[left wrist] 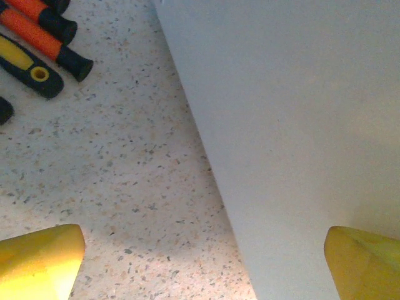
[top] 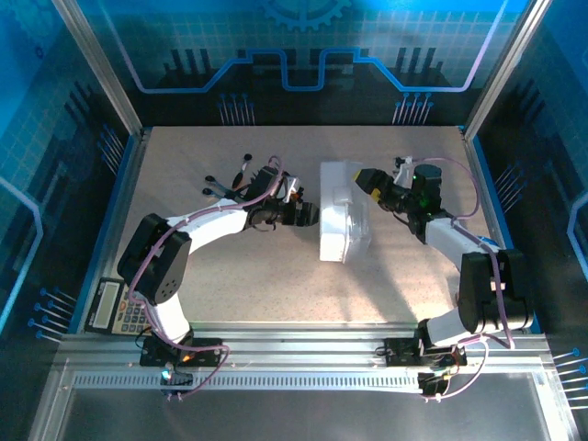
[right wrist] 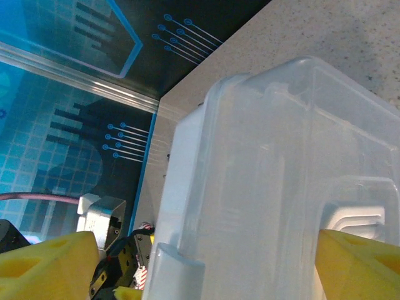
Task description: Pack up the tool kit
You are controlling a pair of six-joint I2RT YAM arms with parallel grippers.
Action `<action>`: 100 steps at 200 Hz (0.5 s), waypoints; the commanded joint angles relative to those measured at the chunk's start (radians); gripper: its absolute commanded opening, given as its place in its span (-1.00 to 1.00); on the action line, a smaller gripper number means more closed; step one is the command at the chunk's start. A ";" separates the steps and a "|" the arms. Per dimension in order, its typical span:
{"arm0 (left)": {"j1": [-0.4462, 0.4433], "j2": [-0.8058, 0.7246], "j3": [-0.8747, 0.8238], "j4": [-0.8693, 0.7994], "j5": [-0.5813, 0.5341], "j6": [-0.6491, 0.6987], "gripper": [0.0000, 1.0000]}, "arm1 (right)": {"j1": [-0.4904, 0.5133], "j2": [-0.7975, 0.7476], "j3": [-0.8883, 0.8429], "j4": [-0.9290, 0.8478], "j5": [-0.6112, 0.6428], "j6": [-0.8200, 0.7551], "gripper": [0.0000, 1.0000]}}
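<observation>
The clear plastic case [top: 342, 213] stands shut on its edge in the middle of the table. My left gripper [top: 308, 213] is at its left side; in the left wrist view the gripper [left wrist: 203, 262] is open, yellow fingertips [left wrist: 40, 259] wide apart, with the case wall [left wrist: 300, 125] reaching in between them. Orange-and-black screwdriver handles [left wrist: 44, 37] and a yellow-and-black handle [left wrist: 28, 69] lie beyond on the table; the tools [top: 230, 184] are left of the case. My right gripper [top: 366, 181] is at the case's right side, open [right wrist: 209, 269], its fingers straddling the case [right wrist: 269, 175] with a gap on the left.
A grey calculator [top: 119, 308] lies at the table's near left edge. Blue-rimmed walls [top: 124, 175] close in the table on the left, back and right. Speckled tabletop [top: 303, 294] stretches between the case and the arm bases.
</observation>
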 commanded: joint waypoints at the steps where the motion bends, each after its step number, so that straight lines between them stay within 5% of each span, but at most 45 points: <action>1: 0.002 -0.032 -0.001 -0.047 -0.042 0.009 0.99 | 0.024 -0.028 0.055 -0.064 -0.003 -0.063 0.81; 100: 0.058 -0.079 0.036 -0.202 -0.157 0.033 0.99 | 0.033 -0.065 0.174 -0.439 0.089 -0.321 0.99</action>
